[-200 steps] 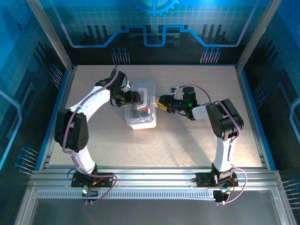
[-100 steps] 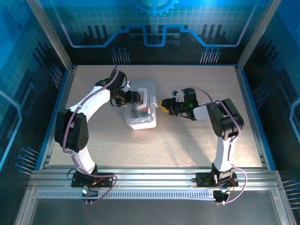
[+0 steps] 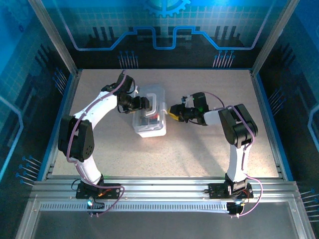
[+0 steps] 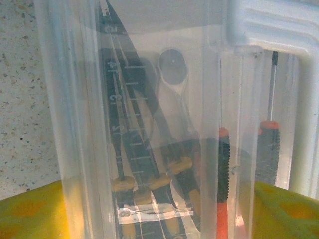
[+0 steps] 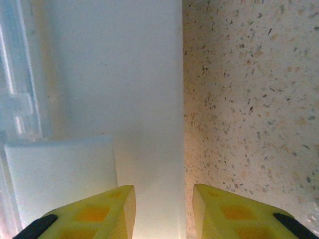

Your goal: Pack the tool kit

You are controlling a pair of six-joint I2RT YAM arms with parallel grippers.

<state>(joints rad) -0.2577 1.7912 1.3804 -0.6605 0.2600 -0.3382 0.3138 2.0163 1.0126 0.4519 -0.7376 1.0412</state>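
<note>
My left wrist view has the left fingers straddling part of the clear whitish case of the tool kit. One yellow finger sits at the case's left edge and the other by the handle, pinching only part of its width. Through the plastic ahead of those fingers I see a silver ratchet wrench lying lengthwise. Two red-handled screwdrivers lie close to one finger, and dark tools with yellow collars lie in the middle of the span. On the case's other side, the right fingers stand partly spread. The case's white edge runs ahead from the gap between them, with speckled table in front of the outer finger. I cannot tell whether they pinch that edge. The case rests on the table between the two pairs of fingers.
</note>
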